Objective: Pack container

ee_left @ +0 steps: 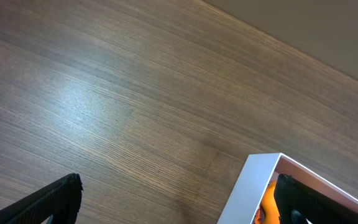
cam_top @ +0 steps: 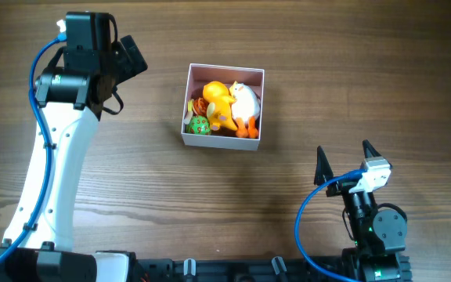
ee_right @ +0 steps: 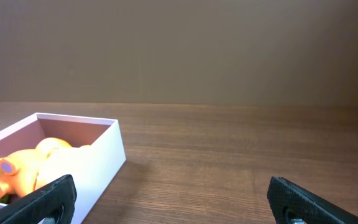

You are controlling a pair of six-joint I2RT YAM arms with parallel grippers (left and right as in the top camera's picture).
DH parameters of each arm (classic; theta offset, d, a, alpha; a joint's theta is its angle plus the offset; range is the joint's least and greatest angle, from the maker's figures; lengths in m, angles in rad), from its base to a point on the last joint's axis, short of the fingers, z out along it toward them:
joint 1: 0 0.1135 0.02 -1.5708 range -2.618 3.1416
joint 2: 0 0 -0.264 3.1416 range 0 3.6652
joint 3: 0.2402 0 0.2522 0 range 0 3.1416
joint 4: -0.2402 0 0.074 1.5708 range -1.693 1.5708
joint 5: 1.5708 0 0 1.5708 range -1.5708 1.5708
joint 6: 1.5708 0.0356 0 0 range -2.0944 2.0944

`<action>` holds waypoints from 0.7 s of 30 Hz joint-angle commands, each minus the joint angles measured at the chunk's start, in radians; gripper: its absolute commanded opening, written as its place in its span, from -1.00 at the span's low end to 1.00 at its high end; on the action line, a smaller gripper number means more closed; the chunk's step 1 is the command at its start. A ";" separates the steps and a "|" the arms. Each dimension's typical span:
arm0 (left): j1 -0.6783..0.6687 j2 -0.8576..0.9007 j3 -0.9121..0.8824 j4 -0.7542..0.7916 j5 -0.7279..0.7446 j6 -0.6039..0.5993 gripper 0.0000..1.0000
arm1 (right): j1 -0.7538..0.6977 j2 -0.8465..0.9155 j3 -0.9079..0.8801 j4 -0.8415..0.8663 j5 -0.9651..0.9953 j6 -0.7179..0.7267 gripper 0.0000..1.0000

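Now, table (cam_top: 233, 204): dark wood grain, soft sheen.
Room: plain brown wall (ee_right: 179, 50) beyond far edge.
Container (cam_top: 219, 142): centre, toys (cam_top: 225, 102) inside.
Left fingers (cam_top: 134, 53): spread, empty.
Right fingers (cam_top: 322, 167): spread, empty.

We see the container (cam_top: 218, 142), a square, shallow box with thin white walls, on the brown wooden table (cam_top: 171, 196). In the container, a chunky orange toy (cam_top: 218, 98) lies in the middle. A white toy with orange feet (cam_top: 246, 102) touches its right side. A small green round toy (cam_top: 200, 126) sits in the container's near left corner. The left gripper (cam_top: 128, 74) is left of the container, apart from it. The right gripper (cam_top: 343, 157) is right of the container and nearer our base.
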 commanded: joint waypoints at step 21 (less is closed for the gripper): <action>0.004 -0.168 0.005 0.002 0.009 -0.009 0.99 | -0.004 -0.014 -0.001 0.005 -0.002 -0.010 1.00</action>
